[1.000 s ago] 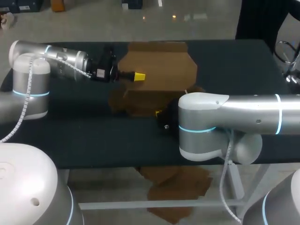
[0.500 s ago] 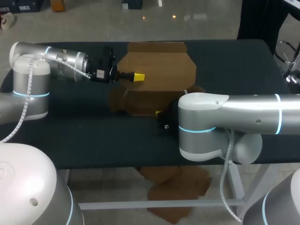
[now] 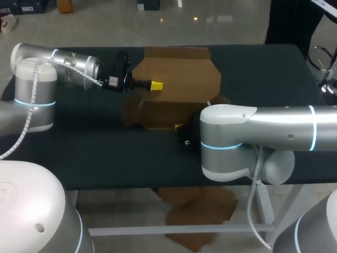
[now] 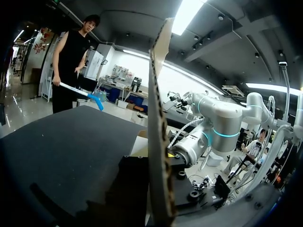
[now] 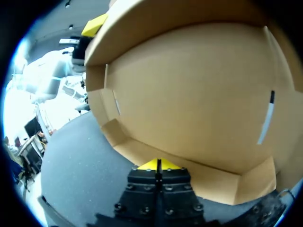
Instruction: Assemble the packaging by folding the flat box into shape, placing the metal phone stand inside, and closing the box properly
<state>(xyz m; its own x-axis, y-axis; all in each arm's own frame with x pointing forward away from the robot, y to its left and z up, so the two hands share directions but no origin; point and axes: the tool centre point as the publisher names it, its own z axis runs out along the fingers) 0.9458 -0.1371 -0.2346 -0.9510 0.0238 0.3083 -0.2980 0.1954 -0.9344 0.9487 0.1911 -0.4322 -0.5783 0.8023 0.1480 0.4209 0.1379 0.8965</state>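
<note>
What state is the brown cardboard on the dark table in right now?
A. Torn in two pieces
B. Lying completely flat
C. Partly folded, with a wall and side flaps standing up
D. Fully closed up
C: the cardboard box is half formed. The right wrist view shows a broad wall and side flaps raised around an open inside, with no lid shut over it.

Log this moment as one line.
stage: folding | cardboard box: partly folded, open | left gripper: at upper flap | right gripper: shut, at near flap
</note>
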